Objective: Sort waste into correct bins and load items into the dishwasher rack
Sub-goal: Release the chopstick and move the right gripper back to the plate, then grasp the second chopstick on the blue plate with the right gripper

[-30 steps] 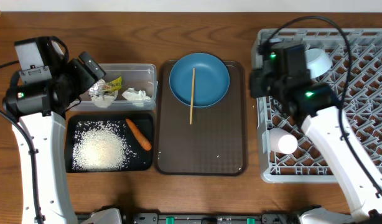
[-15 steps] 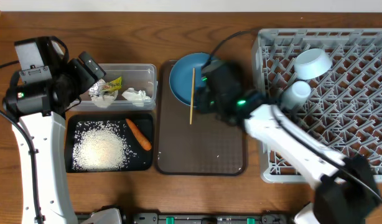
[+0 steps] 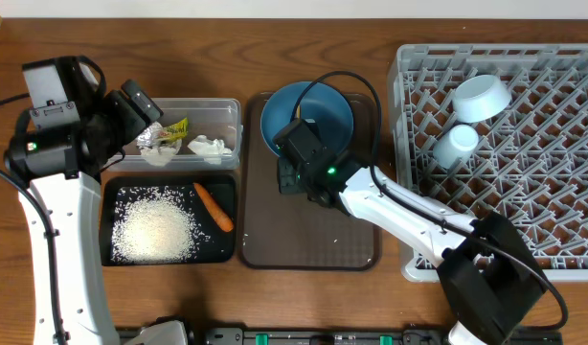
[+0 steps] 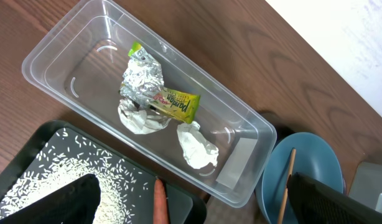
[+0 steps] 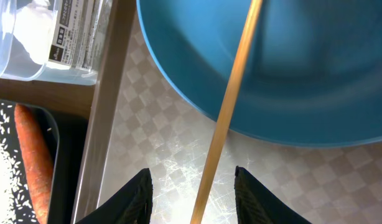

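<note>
My right gripper is open, low over the dark-brown serving tray, with its fingers on either side of a wooden chopstick. The chopstick lies from the blue plate onto the tray. My left gripper is open and empty above the clear tub. The tub holds a yellow-green wrapper and white tissue. The black tray holds rice and a carrot. A white bowl and a white cup lie in the grey rack. No pink cup shows.
The right arm stretches from the bottom right across the rack's front-left corner to the serving tray. A crumpled foil ball lies in the tub beside the wrapper. Bare wood table shows along the far edge and at the front left.
My right arm has swung left from the rack to the serving tray and come down over the chopstick. The left arm has not moved.
</note>
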`<state>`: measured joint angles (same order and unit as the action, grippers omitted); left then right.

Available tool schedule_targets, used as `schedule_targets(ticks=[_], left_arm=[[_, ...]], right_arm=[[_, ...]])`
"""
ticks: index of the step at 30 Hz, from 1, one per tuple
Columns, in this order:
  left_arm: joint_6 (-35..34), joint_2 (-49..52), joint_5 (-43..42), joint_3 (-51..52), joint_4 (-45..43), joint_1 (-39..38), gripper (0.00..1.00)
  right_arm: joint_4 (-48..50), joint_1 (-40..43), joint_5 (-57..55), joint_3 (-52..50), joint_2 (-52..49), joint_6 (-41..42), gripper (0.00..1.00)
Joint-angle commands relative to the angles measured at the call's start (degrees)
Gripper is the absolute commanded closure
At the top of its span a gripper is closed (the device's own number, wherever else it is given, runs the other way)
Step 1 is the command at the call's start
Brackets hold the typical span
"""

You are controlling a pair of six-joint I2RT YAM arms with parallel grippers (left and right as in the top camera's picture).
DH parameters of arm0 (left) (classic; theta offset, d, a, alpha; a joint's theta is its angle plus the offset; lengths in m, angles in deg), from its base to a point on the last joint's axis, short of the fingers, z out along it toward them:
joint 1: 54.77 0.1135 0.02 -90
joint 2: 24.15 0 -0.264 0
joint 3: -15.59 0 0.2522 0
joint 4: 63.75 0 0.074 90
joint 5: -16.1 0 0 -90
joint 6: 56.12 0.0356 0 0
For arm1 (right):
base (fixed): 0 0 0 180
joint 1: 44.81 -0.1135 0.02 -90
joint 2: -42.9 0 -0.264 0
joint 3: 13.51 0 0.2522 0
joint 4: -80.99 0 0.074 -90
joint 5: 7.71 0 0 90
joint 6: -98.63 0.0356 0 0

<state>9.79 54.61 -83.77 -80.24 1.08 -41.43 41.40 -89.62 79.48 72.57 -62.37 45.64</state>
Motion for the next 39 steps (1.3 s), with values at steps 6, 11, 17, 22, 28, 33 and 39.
schedule_targets(ticks=[6,11,17,22,28,33,39], left_arm=[[0.5,-0.2,0.9,0.4,0.1,0.2,0.02],[0.5,-0.2,0.9,0.4,0.1,0.2,0.02],[0.5,-0.2,0.9,0.4,0.1,0.2,0.02],[0.5,-0.2,0.9,0.4,0.1,0.2,0.02],[0.5,-0.2,0.9,0.4,0.1,0.2,0.02],[0.5,-0.2,0.9,0.4,0.1,0.2,0.02],[0.5,-0.2,0.9,0.4,0.1,0.2,0.02]], right_arm=[[-2.3,-0.7,-1.9,-0.1,-0.2,2.1,0.6],[-2.0,-1.1,-2.8,-0.1,-0.4,2.2,0.64],[-3.1,-1.4,-3.0,-0.1,-0.4,2.2,0.64],[-3.1,-1.9,-3.0,-0.1,-0.4,2.2,0.64],[-3.6,-2.1,-3.7,-0.1,-0.5,2.4,0.66],[-4.0,-2.1,-3.9,-0.1,-0.5,2.4,0.67],[-6.0,-2.1,-4.7,-0.1,-0.5,2.3,0.7]])
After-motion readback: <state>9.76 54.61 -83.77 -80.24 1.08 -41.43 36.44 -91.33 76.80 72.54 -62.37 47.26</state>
